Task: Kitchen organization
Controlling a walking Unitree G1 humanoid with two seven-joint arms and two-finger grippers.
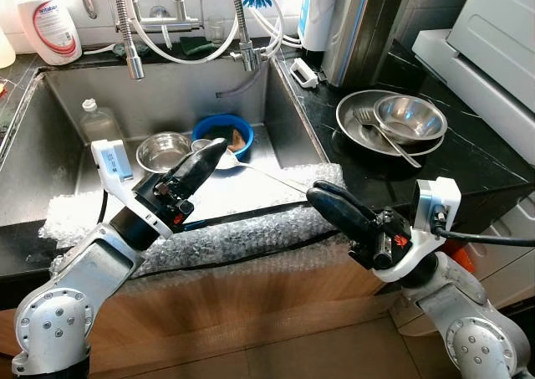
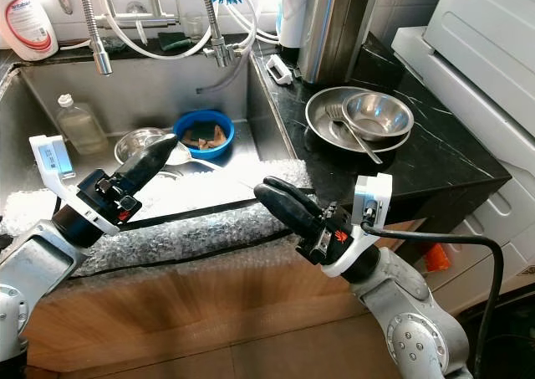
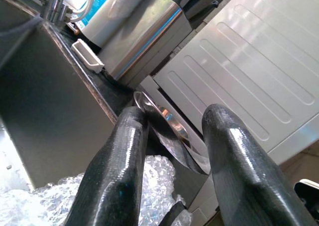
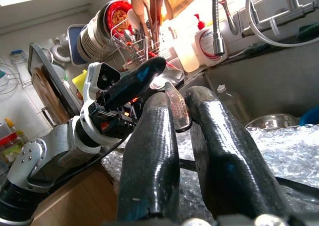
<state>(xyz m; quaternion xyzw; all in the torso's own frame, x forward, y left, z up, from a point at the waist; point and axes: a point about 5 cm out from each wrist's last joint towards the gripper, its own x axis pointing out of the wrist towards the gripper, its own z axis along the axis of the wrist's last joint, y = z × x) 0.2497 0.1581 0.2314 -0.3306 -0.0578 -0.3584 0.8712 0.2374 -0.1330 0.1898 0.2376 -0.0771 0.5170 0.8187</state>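
Observation:
The steel sink [image 1: 58,153] holds a blue bowl [image 1: 219,128] with sponges, a steel bowl [image 1: 159,151] and a clear plastic bottle [image 1: 96,121]. My left gripper [image 1: 216,149] hovers over the sink's front, its tip by the head of a steel spoon; its fingers [image 3: 124,151] stand open with nothing between them. The spoon runs from the bowls toward my right gripper [image 1: 316,193], which is low over the bubble wrap [image 1: 242,228] at the sink's front right corner. Its fingers [image 4: 149,151] are closed on the spoon's handle end [image 4: 177,109].
On the black counter [image 1: 468,166] to the right, a steel plate [image 1: 351,124] carries a steel bowl [image 1: 410,115] and a fork [image 1: 380,132]. Faucet hoses [image 1: 129,28], a detergent bottle [image 1: 50,28], a tall steel canister [image 1: 359,28] and a white appliance [image 1: 501,44] ring the sink.

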